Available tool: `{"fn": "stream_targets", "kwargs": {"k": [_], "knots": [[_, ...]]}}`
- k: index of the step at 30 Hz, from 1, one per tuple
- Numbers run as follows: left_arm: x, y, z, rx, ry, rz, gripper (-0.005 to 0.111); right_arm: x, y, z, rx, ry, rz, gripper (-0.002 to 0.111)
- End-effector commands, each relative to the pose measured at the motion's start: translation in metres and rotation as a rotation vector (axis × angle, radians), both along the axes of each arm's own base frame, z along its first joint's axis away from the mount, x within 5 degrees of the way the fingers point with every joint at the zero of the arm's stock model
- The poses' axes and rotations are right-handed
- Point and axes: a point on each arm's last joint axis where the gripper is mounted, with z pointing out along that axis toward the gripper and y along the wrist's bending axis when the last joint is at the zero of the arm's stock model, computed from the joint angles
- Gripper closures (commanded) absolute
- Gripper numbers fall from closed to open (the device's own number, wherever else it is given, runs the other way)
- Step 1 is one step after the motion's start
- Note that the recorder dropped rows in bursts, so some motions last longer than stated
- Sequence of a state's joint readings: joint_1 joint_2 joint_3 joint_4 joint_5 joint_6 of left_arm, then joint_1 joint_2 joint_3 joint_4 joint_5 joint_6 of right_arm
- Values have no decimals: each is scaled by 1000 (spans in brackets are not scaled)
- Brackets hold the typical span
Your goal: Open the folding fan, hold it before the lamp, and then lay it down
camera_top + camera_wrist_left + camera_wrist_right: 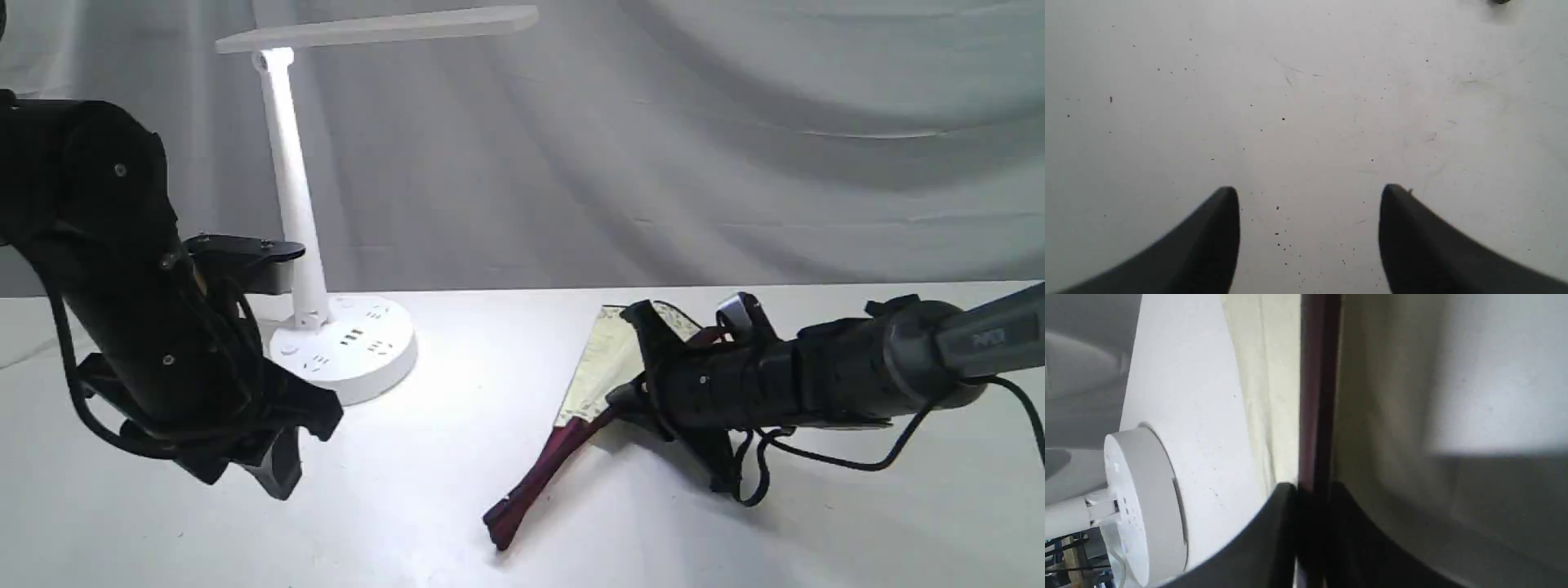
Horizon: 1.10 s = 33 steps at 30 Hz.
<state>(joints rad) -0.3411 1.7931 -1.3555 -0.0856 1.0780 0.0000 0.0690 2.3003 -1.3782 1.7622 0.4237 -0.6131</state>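
My right gripper (1312,489) is clamped on the fan (596,367); in its wrist view both black fingers press against one dark maroon guard with no gap. The fan's long axis runs on a slant. Its paper end lies up by the gripper's knuckles, and its rivet end points down and away past the fingertips, toward the left arm's side. The rivet end sits at the table (457,490); I cannot tell whether the rest of the fan rests on it. The paper is cream and pleated with a speckled border. It shows as a narrow wedge, only partly spread, above glossy maroon ribs bunched close together.

Ahead of the right fingertips, beyond the fan, stands the lamp (294,196). It is smooth white plastic, with a round base carrying sockets, a slim leaning stem and a long flat bar head overhead. Its light pools on the table between base and fan.

My left gripper (1308,190) hangs well apart from the fan, near the lamp's base. Its curved black fingers are spread wide over bare tabletop and hold nothing.

The table is matt white, flecked with dark specks and faint scuffs. Behind it hangs a grey cloth (735,122) in soft folds.
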Motion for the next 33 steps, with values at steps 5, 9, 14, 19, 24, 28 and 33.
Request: {"fn": "stream_targets", "kwargs": {"k": [5, 9, 14, 19, 24, 28, 33], "knots": [[-1, 1, 3, -11, -5, 5, 56, -3, 5, 1, -10, -58, 134, 108], [-1, 1, 3, -8, -9, -16, 56, -5, 6, 17, 42, -147, 248, 108], [-1, 0, 3, -10, -18, -24, 56, -9, -4, 45, 120, -244, 354, 108], [1, 0, 3, -15, -35, -23, 56, -17, -10, 64, 193, -307, 465, 108], [-1, 1, 3, -7, -10, -28, 56, -26, -21, 79, 266, -365, 573, 108], [-1, 1, 3, -2, -12, -34, 56, -29, -34, 86, 258, -450, 616, 108], [3, 1, -5, 20, -16, -72, 56, -34, -57, 82, 233, -443, 579, 108]]}}
